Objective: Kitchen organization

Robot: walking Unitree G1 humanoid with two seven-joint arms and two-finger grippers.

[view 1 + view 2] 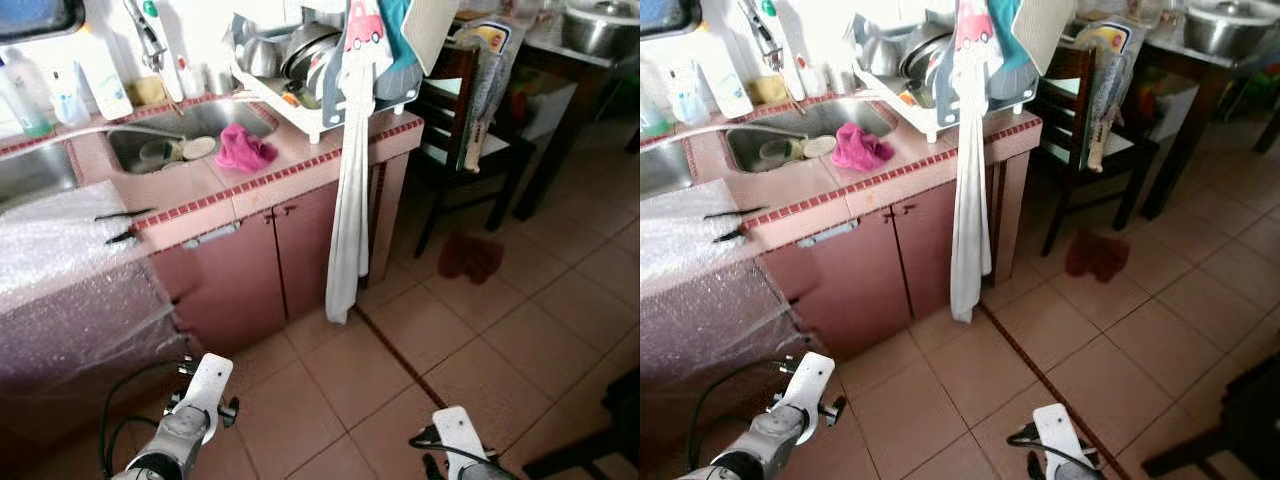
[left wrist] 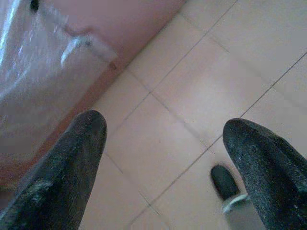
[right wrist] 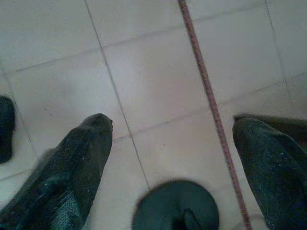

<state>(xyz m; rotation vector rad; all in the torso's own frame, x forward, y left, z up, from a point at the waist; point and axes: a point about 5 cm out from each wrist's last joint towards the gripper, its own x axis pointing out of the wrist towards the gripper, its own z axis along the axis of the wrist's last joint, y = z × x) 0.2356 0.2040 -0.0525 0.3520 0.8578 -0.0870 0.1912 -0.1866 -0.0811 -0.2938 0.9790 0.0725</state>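
A pink-tiled counter holds a steel sink with a few dishes inside. A crumpled pink cloth lies on the sink's near rim. A white dish rack full of pots and plates stands at the counter's right end. A long white towel hangs down from it. Both silver arms hang low: left arm, right arm. My left gripper is open over floor tiles beside the cabinet. My right gripper is open over bare tiles, holding nothing.
Bubble wrap covers the counter's left part, with thin black utensils at its edge. Bottles stand behind the sink. A dark chair and a table with a metal pot stand right. A dark red rag lies on the floor.
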